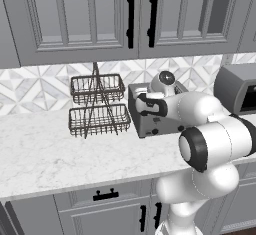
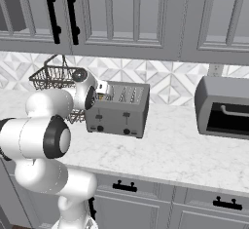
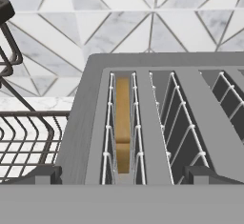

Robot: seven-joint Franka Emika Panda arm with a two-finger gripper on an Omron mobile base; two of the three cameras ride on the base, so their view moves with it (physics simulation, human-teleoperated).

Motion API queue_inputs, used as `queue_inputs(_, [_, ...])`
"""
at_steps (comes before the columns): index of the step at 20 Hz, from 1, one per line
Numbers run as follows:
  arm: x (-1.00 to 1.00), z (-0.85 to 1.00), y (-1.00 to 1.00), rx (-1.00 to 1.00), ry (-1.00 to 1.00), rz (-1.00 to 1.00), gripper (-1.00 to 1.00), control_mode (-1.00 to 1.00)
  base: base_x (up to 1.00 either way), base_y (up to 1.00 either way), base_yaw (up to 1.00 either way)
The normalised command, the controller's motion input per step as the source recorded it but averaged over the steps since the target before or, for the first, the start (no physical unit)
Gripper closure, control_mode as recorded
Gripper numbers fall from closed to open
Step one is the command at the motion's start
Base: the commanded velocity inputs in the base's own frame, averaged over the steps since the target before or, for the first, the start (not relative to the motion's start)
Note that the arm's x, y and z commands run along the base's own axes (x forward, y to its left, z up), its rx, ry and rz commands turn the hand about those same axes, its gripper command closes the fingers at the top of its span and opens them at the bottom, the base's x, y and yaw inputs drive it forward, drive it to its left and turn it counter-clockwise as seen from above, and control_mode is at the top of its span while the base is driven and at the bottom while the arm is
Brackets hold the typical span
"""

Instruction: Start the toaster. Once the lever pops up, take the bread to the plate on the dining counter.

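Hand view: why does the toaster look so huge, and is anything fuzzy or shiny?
Hand view: the camera sits very close, so the toaster looks stretched; the bread in its slot stays sharp, no glare. Left base view: even soft light, faint shadow under the wire basket. Right base view: crisp too, toaster oven dark inside.

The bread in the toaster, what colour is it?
Tan-brown; the bread shows best in the hand view.
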Motion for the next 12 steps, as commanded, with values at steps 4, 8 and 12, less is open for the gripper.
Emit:
queue_inputs(4, [0.00, 0.00, 0.00, 0.00, 0.00, 0.00, -1.00, -1.00, 0.00, 0.00, 0.00])
queue_inputs(8, [0.00, 0.00, 0.00, 0.00, 0.00, 0.00, -1.00, -1.00, 0.00, 0.00, 0.00])
queue_inputs(12, [0.00, 0.00, 0.00, 0.00, 0.00, 0.00, -1.00, -1.00, 0.00, 0.00, 0.00])
